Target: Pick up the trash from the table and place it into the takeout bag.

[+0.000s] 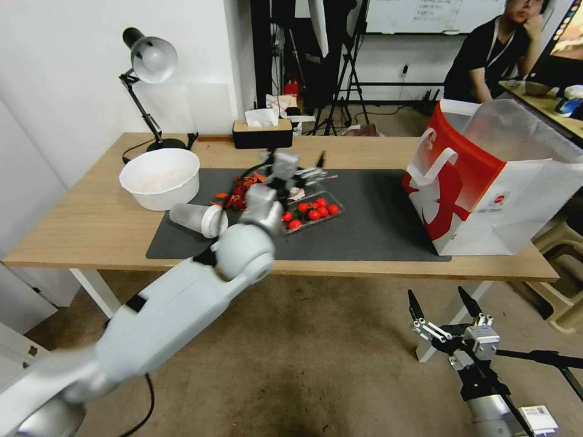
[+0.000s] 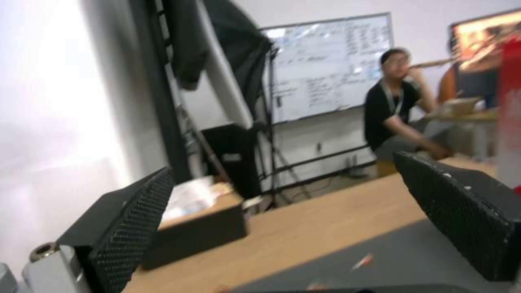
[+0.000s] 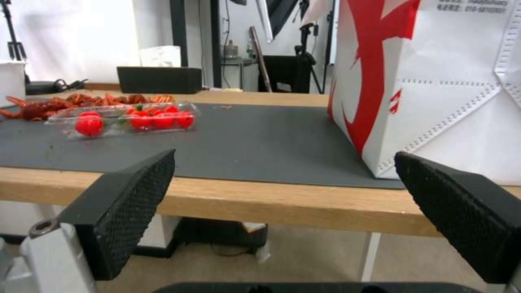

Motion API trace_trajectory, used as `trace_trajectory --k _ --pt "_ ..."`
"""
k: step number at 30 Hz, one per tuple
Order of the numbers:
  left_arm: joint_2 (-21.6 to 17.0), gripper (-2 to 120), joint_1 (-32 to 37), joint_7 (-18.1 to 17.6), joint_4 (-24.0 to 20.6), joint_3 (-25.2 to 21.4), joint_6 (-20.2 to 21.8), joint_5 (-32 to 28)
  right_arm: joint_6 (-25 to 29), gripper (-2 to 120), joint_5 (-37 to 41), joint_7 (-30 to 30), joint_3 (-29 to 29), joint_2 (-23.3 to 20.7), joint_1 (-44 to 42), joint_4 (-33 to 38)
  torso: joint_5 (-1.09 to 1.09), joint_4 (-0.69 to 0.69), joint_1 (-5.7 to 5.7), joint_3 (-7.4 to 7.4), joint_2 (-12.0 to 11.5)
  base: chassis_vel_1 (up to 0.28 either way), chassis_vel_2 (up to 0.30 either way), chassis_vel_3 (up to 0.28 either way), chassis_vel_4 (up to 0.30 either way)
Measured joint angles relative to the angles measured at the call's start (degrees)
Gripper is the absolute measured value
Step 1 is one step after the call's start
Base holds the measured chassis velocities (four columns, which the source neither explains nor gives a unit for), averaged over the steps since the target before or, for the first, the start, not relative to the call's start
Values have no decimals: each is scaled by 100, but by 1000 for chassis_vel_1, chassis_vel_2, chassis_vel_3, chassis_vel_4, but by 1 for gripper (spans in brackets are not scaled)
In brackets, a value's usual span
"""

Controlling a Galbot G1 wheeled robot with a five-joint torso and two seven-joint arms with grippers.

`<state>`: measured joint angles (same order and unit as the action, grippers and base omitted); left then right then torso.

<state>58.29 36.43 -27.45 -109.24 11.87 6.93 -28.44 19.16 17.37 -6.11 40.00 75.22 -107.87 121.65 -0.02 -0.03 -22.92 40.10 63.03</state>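
My left end effector (image 1: 297,167) hovers open and empty over the dark mat on the bench (image 1: 91,224), above the clear tray of red tomatoes (image 1: 311,212). A frosted cup (image 1: 197,219) lies tipped beside the white bowl (image 1: 160,177). The takeout bag (image 1: 480,182) stands at the mat's right end. My right end effector (image 1: 442,304) waits open in front of the bench edge.

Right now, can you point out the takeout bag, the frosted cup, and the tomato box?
takeout bag (image 1: 467,182), head view, on its red front panel.
frosted cup (image 1: 189,216), head view, on the side wall of the lying cup.
tomato box (image 3: 136,118), right wrist view, on its clear front wall.
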Motion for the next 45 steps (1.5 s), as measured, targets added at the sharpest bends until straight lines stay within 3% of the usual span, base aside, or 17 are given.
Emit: trace_trajectory --k 6,12,15,27,34,45 --pt "-564 100 1159 85 -446 -674 -149 181 -16 100 -22 -6 -23 -37 -5 58 1 2 1 0 0 0 0 0 0" --pt "-765 100 1934 171 -751 -1259 -235 234 -41 100 -71 1 -103 -47 14 69 3 3 0 0 0 0 0 0 0" --pt "-818 100 2742 133 -988 -1752 -382 430 -47 100 -135 8 -226 -48 50 51 1 3 0 0 0 0 0 0 0" --pt "-735 100 3864 -248 -1329 -2274 -593 826 -92 100 -281 47 -461 -41 115 55 0 1 0 0 0 0 0 0 0" --pt "-565 100 4386 -147 -1334 -2678 -683 943 -101 100 -305 48 -495 -66 103 102 2 3 0 0 0 0 0 0 0" --pt "-164 100 4877 -144 -1229 -2800 -819 1016 -106 100 -303 48 -480 -129 83 106 2 3 0 0 0 0 0 0 0"
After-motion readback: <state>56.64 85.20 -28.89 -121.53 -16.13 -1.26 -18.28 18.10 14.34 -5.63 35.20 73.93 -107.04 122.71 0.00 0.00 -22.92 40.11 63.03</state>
